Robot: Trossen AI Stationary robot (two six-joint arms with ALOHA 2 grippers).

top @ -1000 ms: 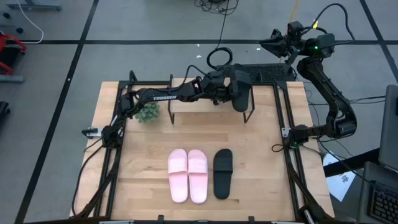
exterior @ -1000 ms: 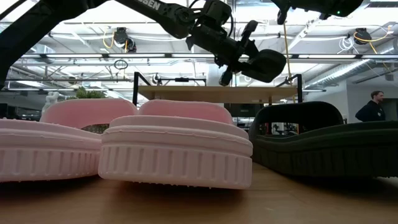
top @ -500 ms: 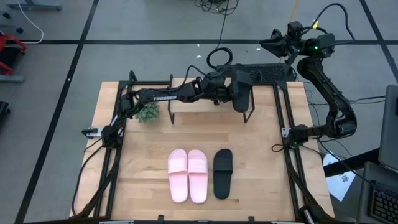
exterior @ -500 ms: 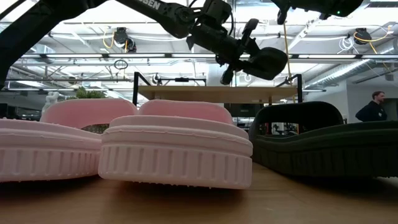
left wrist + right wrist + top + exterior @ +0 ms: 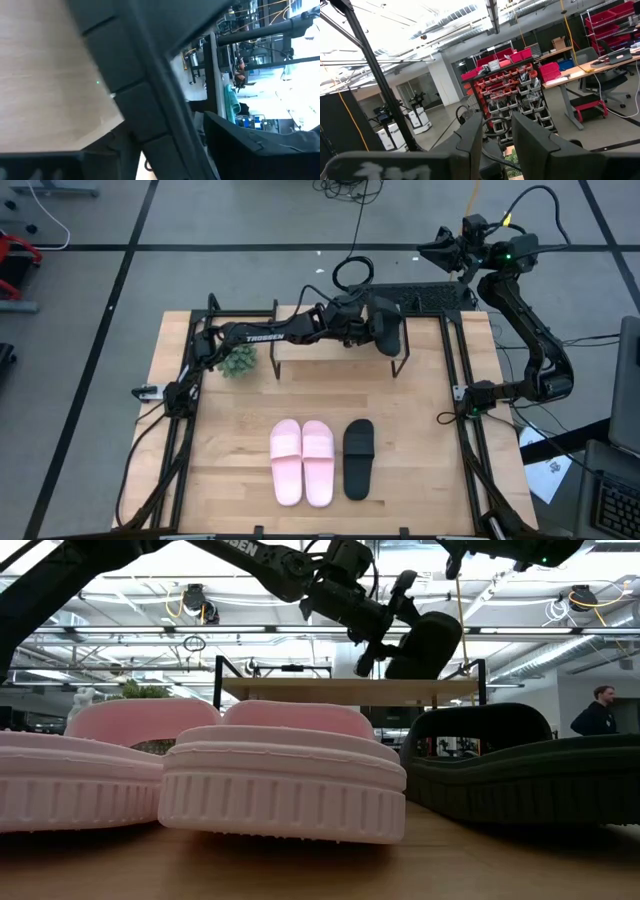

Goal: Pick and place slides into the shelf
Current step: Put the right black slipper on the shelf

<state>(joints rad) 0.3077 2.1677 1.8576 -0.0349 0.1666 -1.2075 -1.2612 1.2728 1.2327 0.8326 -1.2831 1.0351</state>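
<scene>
The left claw [image 5: 382, 332] reaches over the shelf [image 5: 300, 345] at its right end, with a black slide [image 5: 391, 336] between its fingers; that slide hangs tilted, toe down, just above the plank top in the low view [image 5: 425, 643]; the fingers look parted around it, though whether they grip it or merely touch it I cannot tell; the left arm [image 5: 270, 335] bears the white word TROSSEN; the right claw [image 5: 440, 252] waits well behind the shelf, off the tabletop [image 5: 420, 440], its two fingers [image 5: 470, 135] a little apart with nothing between them; four slides in all: one black at the shelf, and three on the tabletop in front of the shelf, namely two pink [image 5: 302, 462] lying side by side and touching, and one black [image 5: 359, 457] just beside them on the right; one small green plant [image 5: 238, 361] sits left of the shelf; one person [image 5: 603, 710] stands far behind the shelf in the low view.
</scene>
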